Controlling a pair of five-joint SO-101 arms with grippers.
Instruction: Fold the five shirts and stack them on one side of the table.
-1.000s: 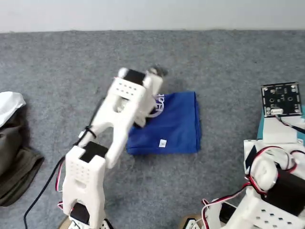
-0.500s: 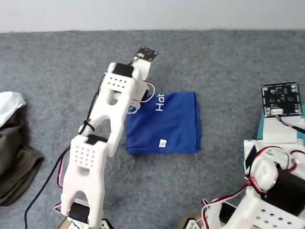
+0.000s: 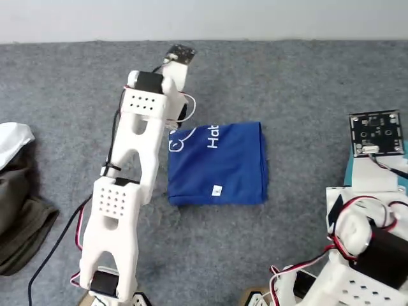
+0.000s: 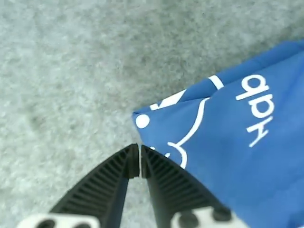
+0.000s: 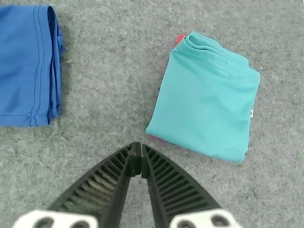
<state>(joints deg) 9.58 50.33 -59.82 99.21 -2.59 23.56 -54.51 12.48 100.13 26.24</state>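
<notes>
From the high view, a folded blue cotton shirt with white print [image 3: 220, 162] lies flat at the middle of the grey felt-like table cover [image 3: 306, 83]. The white plastic left arm [image 3: 131, 178] rises from 7 o'clock, and its wrist hangs at 11 o'clock of that shirt, over its corner. A crumpled heap of dark olive cloth [image 3: 19, 210] sits at the table's 9 o'clock edge, with a scrap of white cloth [image 3: 13, 137] on top of it. The white right arm [image 3: 357, 255] is folded up at 5 o'clock.

In the left wrist view, the left gripper [image 4: 140, 151] is clenched on nothing, its black ribbed jaws pressed together just beside the printed corner of the blue shirt [image 4: 237, 142].

In the right wrist view, the right gripper [image 5: 141, 151] is likewise clenched and empty, over bare cover. A folded teal cotton shirt [image 5: 206, 102] lies near it, with a sliver of red fabric [image 5: 179, 40] under one corner. The blue shirt [image 5: 28, 66] lies apart from the teal one.
</notes>
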